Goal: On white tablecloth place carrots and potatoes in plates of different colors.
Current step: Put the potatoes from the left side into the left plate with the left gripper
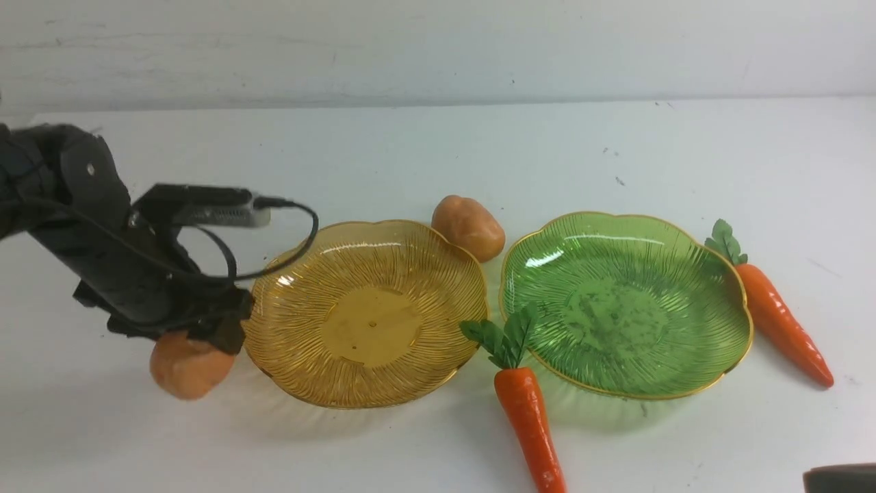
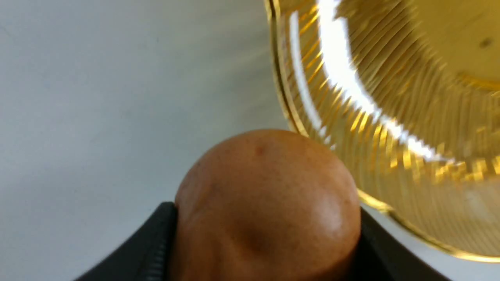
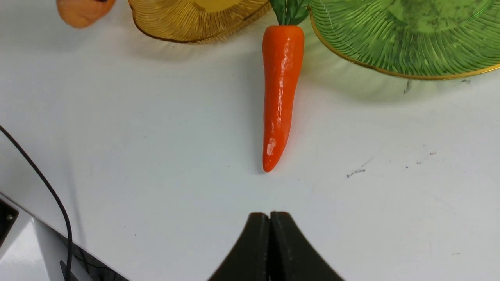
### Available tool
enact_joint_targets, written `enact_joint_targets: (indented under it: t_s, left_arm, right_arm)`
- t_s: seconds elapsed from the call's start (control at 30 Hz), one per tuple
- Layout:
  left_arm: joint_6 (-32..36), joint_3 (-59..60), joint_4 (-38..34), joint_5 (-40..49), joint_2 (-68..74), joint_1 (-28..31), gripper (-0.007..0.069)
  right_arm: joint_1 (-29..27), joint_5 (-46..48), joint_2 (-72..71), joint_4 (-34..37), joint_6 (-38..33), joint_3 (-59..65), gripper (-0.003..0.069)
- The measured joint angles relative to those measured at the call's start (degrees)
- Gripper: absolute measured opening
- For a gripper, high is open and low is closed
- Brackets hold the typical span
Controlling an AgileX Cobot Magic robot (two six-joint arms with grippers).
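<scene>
My left gripper is shut on a tan potato just left of the amber plate, low over the white tablecloth. In the left wrist view the potato fills the gap between both black fingers, next to the amber plate's rim. A second potato lies behind and between the amber plate and the green plate. One carrot lies in front between the plates, another carrot right of the green plate. Both plates are empty. My right gripper is shut and empty, short of the front carrot's tip.
The right arm shows only as a dark corner at the front right. A black cable and the table's edge lie near the right gripper. A white wall stands behind the cloth.
</scene>
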Motion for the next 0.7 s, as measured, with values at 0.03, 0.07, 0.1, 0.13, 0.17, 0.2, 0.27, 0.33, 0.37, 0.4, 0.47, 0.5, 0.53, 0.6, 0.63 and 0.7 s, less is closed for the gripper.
enact_joint_targets:
  t_s: [0.03, 0.07, 0.1, 0.13, 0.17, 0.2, 0.27, 0.33, 0.37, 0.4, 0.47, 0.5, 0.53, 0.6, 0.63, 0.7]
  left_arm:
    - [0.0, -0.81, -1.02, 0.47, -0.45, -0.11, 0.0409]
    - [0.5, -3.18, -4.86, 0.96, -1.6, -0.75, 0.0408]
    - [0.5, -3.44, -5.33, 0.96, -1.7, -0.87, 0.0408]
    - [1.25, -4.67, -7.82, 0.83, -2.08, -1.57, 0.0408]
    - [2.75, -5.65, -10.37, 0.45, -2.24, -2.44, 0.0408]
    - [4.52, -6.19, -12.86, -0.53, -2.31, -3.53, 0.0408]
    - [9.35, -6.39, -17.07, -4.73, -1.91, -6.69, 0.0408]
    - [12.84, -6.41, -18.77, -9.3, -0.39, -10.08, 0.0409]
    - [13.16, -6.41, -18.89, -10.51, 1.06, -11.19, 0.0411]
    - [12.81, -6.41, -18.89, -10.76, 2.04, -11.78, 0.0419]
    - [11.07, -6.41, -18.89, -10.72, 4.67, -12.14, 0.0465]
    - [10.24, -6.41, -18.83, -10.27, 5.27, -12.14, 0.0484]
    - [9.64, -6.41, -18.63, -9.83, 5.69, -12.14, 0.0512]
    - [9.17, -6.41, -17.53, -9.15, 6.03, -12.14, 0.0572]
    - [8.94, -6.41, -17.07, -8.75, 6.03, -12.14, 0.0596]
    - [8.72, -6.41, -16.42, -8.23, 6.03, -12.14, 0.064]
  right_arm:
    - [0.0, 0.0, 0.0, 0.01, 0.0, 0.0, -0.0015]
    - [0.0, 0.0, 0.0, 0.2, 0.0, 0.0, -0.0015]
    - [0.0, 0.0, 0.0, 0.2, 0.0, 0.0, -0.0015]
    - [0.0, 0.0, 0.0, 0.2, 0.0, 0.0, -0.0015]
    - [0.0, 0.0, 0.0, 0.2, -0.2, 0.0, -0.0015]
    - [0.0, 0.0, 0.0, 0.2, -0.35, 0.0, -0.0015]
    - [0.0, 0.0, 0.0, 0.27, -0.55, 0.0, -0.0015]
    - [0.0, 0.0, 0.0, 0.39, -0.66, 0.0, -0.0015]
    - [0.0, -0.12, 0.0, 0.44, -0.82, 0.0, -0.0015]
    - [0.0, -0.43, 0.0, 0.44, -0.81, 0.0, -0.0015]
    - [0.0, -0.86, 0.0, 0.72, -1.5, 0.0, -0.0015]
    - [0.08, -0.86, 0.04, 1.06, -3.58, -0.21, -0.0015]
    - [0.47, -0.86, 0.07, 2.12, -7.07, -0.8, -0.0015]
    - [0.89, -0.67, 1.22, 5.35, -11.35, -2.73, -0.0015]
    - [1.02, -0.53, 2.61, 6.69, -12.51, -4.11, -0.0015]
    - [1.14, 0.22, 6.78, 7.85, -14.05, -6.95, -0.0014]
